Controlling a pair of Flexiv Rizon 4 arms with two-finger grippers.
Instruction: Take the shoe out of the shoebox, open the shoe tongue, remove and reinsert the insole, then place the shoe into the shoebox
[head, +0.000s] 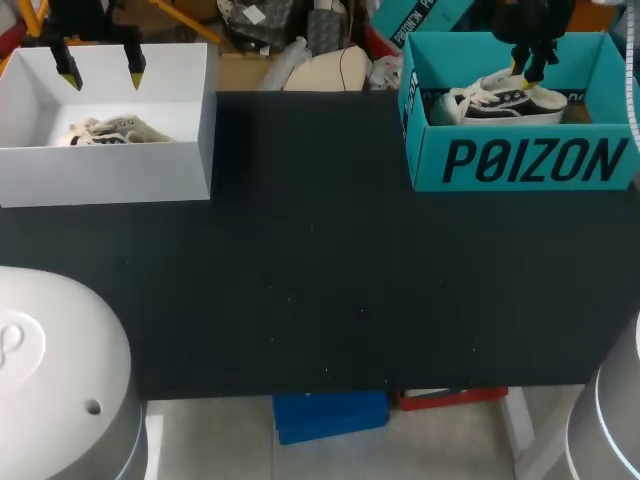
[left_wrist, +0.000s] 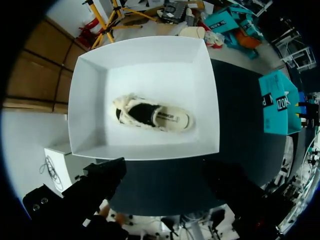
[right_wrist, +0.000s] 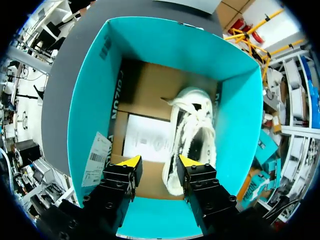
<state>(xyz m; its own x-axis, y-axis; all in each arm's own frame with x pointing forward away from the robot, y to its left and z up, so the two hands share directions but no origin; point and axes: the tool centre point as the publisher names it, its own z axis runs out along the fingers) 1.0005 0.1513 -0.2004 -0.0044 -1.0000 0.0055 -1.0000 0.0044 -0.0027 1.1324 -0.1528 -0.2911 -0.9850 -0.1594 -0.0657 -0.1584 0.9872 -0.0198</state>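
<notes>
Over the teal shoebox (right_wrist: 90, 100) our right hand (right_wrist: 160, 162) hangs spread above 1 black-and-white shoe (right_wrist: 192, 120) inside; a barcode label (right_wrist: 97, 160) marks its wall, dark lettering (head: 535, 160) its front. Our left hand (head: 100, 73) hangs spread over the white box (head: 110, 170) and its cream shoe (left_wrist: 152, 115).

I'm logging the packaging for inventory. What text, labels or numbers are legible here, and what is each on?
"POIZON": large dark letters on the front wall of the teal shoebox.
Barcode sticker on that box's inner wall: too small to read.
White sheet on its floor: print blurred.
Dark strip on the cream shoe in the white box: too small to read.
</notes>
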